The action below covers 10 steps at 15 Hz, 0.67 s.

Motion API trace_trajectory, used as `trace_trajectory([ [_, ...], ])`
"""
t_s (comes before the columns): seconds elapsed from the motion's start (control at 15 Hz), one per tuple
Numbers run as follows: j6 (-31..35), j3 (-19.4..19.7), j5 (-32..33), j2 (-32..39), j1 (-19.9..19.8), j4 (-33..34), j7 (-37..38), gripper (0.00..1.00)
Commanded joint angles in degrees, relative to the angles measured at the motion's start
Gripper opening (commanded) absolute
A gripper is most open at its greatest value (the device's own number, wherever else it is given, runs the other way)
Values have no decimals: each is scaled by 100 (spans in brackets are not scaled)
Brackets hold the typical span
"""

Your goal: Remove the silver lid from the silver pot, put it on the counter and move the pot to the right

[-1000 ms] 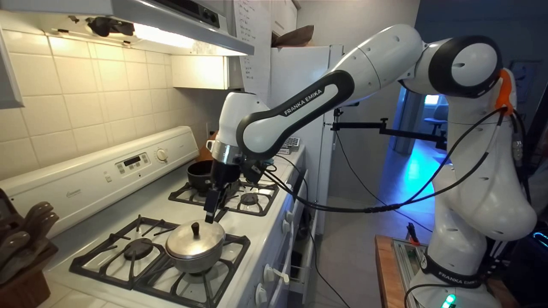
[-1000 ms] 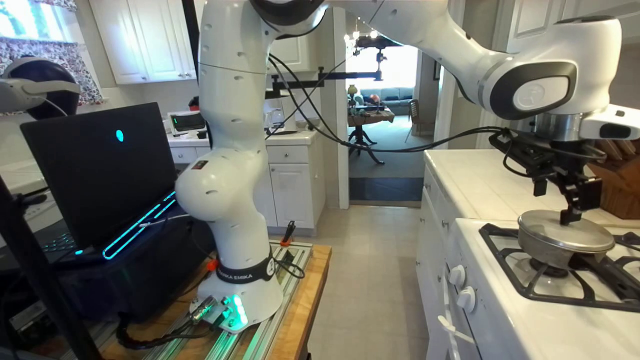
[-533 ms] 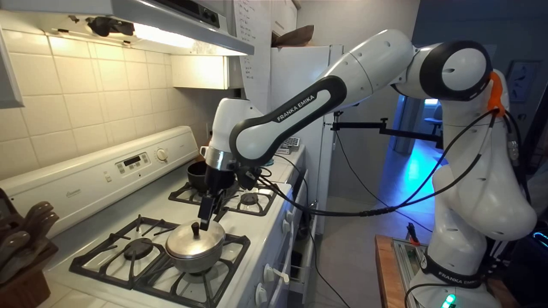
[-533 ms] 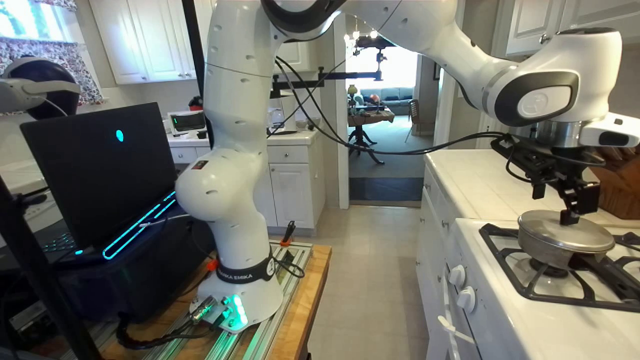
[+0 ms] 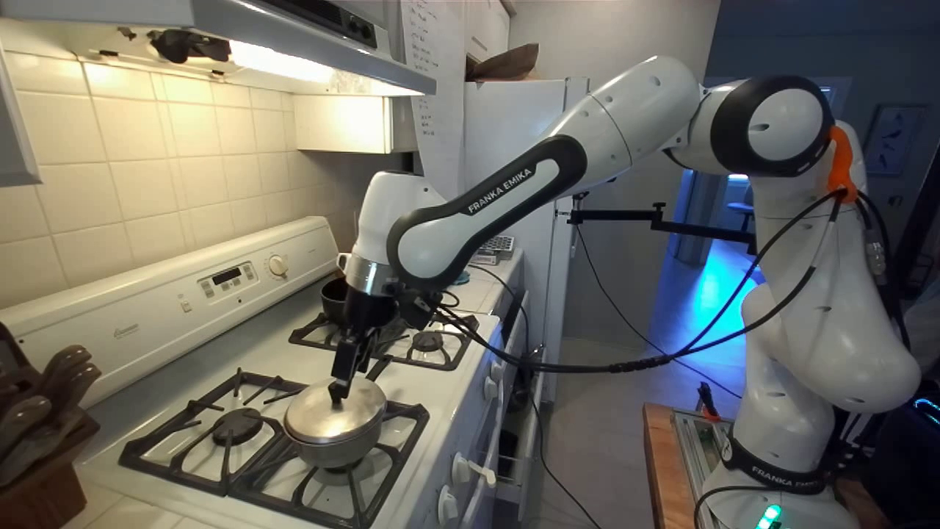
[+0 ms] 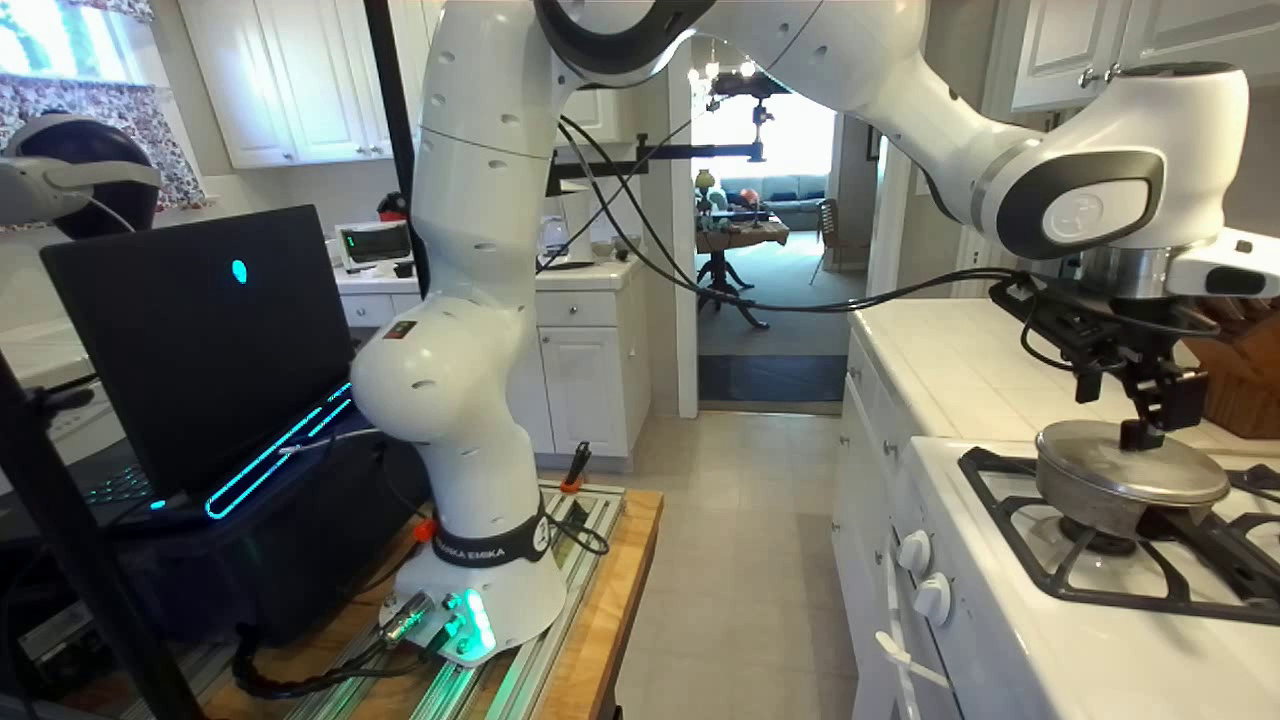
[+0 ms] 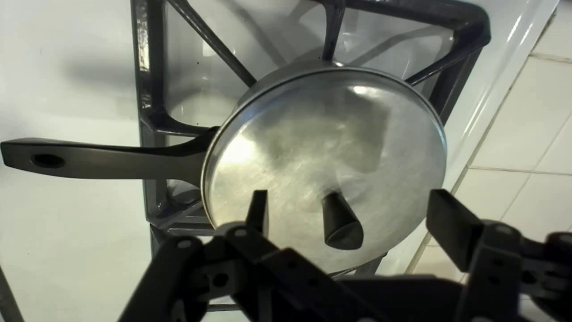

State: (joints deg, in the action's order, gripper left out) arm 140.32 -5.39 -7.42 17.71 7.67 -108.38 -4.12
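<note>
1. Since half a second ago the gripper [image 7: 350, 209] has shifted: in an exterior view, the arm [image 5: 499, 195] carrying it has eased toward eight o'clock, and a fingertip [image 5: 340, 388] hides most of the knob [image 7: 342, 221] that stood clear before. The silver lid [image 7: 319, 163] and silver pot [image 5: 338, 452] have stayed put.
2. The gripper's jaws stand wide apart. In the wrist view one finger is at nine o'clock from the knob and its partner at three o'clock, with a gap on either side. Whether they reach down level with the knob, I cannot tell.
3. The silver lid rests on the silver pot, which stands on a burner grate [image 7: 154, 67].
4. In the wrist view the pot's black handle [image 7: 98, 161] points to nine o'clock; the tiled counter [image 7: 523, 125] lies toward three o'clock.
5. In an exterior view a black pan [image 5: 333, 300] sits at twelve o'clock from the pot, partly behind the gripper, and a knife block [image 5: 44, 477] at nine.
</note>
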Motion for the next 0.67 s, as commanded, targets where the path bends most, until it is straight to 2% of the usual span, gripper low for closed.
trace_trajectory([
  [0.0,159,-64,147,173,-12,170,94,60],
  [0.07,194,-75,140,181,-14,167,77,51],
  [0.33,263,-109,134,196,-15,170,56,24],
  [0.4,270,-108,151,194,-10,166,64,37],
  [0.47,268,-108,160,193,-8,167,69,62],
  [0.6,292,-111,157,194,-11,171,59,65],
])
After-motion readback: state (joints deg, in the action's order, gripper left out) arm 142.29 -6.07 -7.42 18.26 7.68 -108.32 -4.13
